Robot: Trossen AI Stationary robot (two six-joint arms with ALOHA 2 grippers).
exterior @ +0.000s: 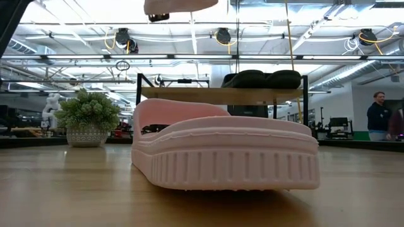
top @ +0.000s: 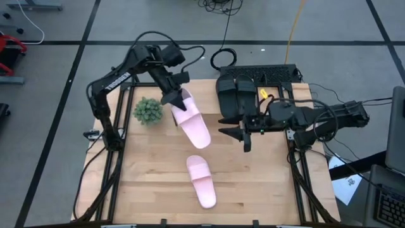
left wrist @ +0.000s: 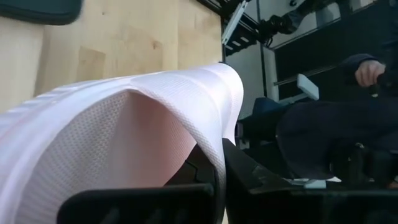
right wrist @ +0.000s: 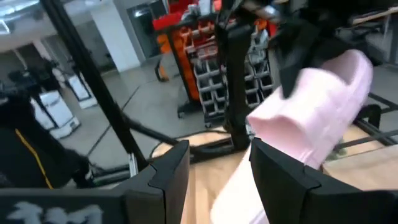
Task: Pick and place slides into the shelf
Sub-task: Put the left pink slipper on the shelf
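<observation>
One light pink slide [top: 193, 123] hangs in the air over the table's middle, with my left gripper [top: 175, 96] shut on it at its far end; the low view shows its sole [exterior: 180, 5] high above the table. The other pink slide [top: 201, 180] lies sole down near the front edge. Both black slides [top: 237, 96] sit on top of the shelf [exterior: 189, 94] at the far right. My right gripper [top: 239, 136] stands open just right of the held slide, holding nothing; its wrist view looks at that slide [right wrist: 311, 106]. My left gripper pinches the pink slide's wide strap at its side edge [left wrist: 219, 134], one finger [left wrist: 196, 171] under the strap and the other [left wrist: 255, 180] outside it. It comes from the table's far left, slanting down. The slide is lifted clear, stretching away toward the near right.
A small potted plant [top: 148, 111] stands at the far left of the table, close to the left arm. Cables lie on the floor behind the table. A person [exterior: 379, 116] stands far off in the room. Bare tabletop [top: 152, 183] lies left of the resting slide.
</observation>
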